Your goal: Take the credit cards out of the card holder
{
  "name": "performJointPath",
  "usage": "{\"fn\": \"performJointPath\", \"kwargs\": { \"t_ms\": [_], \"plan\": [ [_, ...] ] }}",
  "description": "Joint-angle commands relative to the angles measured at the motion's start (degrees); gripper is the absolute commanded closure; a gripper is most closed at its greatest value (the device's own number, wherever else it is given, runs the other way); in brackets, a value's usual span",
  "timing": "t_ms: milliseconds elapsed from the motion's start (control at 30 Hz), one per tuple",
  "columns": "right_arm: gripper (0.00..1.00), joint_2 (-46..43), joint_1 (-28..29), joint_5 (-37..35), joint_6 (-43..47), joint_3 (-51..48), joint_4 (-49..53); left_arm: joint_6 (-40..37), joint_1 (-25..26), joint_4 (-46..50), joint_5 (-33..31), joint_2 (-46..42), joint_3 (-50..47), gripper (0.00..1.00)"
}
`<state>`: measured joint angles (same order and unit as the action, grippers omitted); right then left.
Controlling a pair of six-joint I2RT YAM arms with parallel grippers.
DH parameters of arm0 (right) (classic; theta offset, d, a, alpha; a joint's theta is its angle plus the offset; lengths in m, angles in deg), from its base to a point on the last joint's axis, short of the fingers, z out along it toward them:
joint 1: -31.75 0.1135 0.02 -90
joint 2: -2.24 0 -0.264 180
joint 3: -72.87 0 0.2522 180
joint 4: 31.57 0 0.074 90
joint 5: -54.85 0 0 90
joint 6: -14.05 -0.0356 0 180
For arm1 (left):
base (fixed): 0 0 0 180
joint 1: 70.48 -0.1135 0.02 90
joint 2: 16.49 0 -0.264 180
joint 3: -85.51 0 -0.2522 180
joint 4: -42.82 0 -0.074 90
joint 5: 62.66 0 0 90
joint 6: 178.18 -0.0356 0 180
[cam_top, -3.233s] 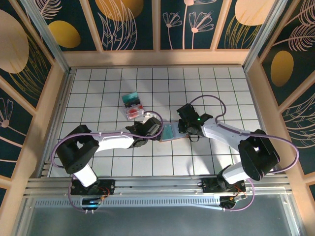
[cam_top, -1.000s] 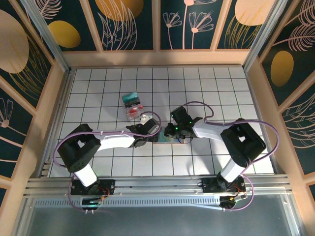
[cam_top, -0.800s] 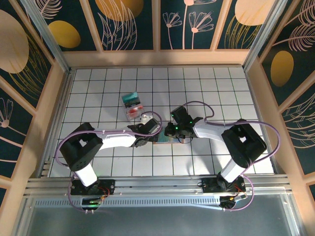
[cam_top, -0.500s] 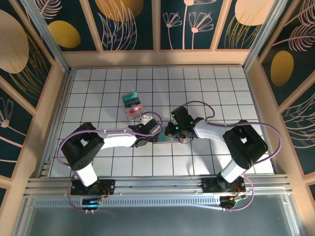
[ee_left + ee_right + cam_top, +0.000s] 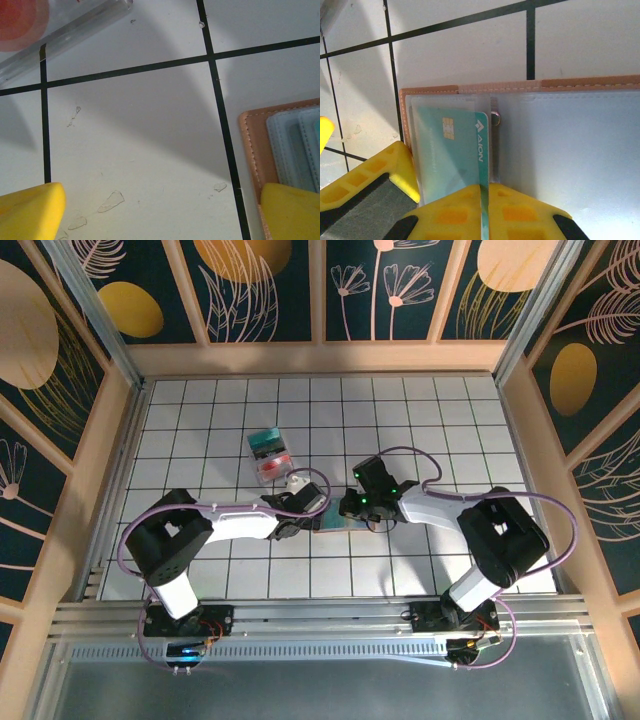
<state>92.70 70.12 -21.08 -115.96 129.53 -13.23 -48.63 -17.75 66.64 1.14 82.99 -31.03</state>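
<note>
The card holder (image 5: 570, 150) lies open on the tiled table, salmon-tan at its edge (image 5: 430, 90) and blue-grey inside. A teal credit card (image 5: 452, 150) with a chip sits in its left pocket, one long edge lifted. My right gripper (image 5: 485, 200) is shut on that edge. My left gripper (image 5: 160, 215) is open, its yellow fingers (image 5: 30, 210) wide apart over bare tile. Its right finger lies over the corner of the card holder (image 5: 260, 145). From above, the card holder (image 5: 337, 517) lies between the left gripper (image 5: 312, 502) and the right gripper (image 5: 352, 505).
A small clear case (image 5: 270, 455) with teal and red things in it lies behind the left gripper, and its edge (image 5: 75, 30) runs across the left wrist view. Wooden walls ring the white tiled table (image 5: 450, 430).
The right gripper's jaws have closed on the teal card's edge, and its wrist has moved left, then slightly back right. The left gripper has stayed open in place.
</note>
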Motion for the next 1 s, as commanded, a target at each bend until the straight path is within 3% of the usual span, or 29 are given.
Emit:
{"fn": "performJointPath", "kwargs": {
  "t_ms": [0, 967],
  "plan": [
    [0.89, -1.22, -0.73, -1.16, -0.10, -1.23, 0.38, 0.44, -0.25, 3.16, -0.87, 1.49, 0.65, 0.01],
    [0.88, -2.20, -1.59, -3.46, 0.62, -1.78, 2.51, 0.09, -0.26, 3.90, -0.35, 1.54, 1.36, 0.01]
  ]
}}
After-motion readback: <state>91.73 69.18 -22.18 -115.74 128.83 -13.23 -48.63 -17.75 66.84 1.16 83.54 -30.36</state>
